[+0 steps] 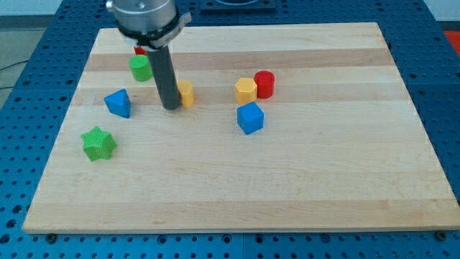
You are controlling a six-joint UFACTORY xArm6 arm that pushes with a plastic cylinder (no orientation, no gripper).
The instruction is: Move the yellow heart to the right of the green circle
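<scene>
The yellow heart sits in the upper left of the frame, partly hidden behind my rod, so only its right portion shows and its shape is hard to confirm from here. My tip is down on the surface, right against the heart's left side, touching or as good as touching. There's no pincer on this arm at all, just the rod, so nothing is open, closed or held.

Just up and to the left is the green circle, with a sliver of a red block peeking out behind it at the frame's top. The heart already lies to the circle's right but lower down, nearer the frame's bottom. So by my reading we're in the pushing step, late on: the next move calls for getting the tip below the heart and nudging it up the frame until it's level with the circle, without knocking the circle itself.

Further out: a blue block to the left of the tip, a green star at lower left. In the centre, well apart from the action, a yellow hexagon-like block touches a red cylinder, with a blue cube just below them.

The surface is a pale wooden board, bare across its lower and right parts. It rests on a blue perforated bench.
</scene>
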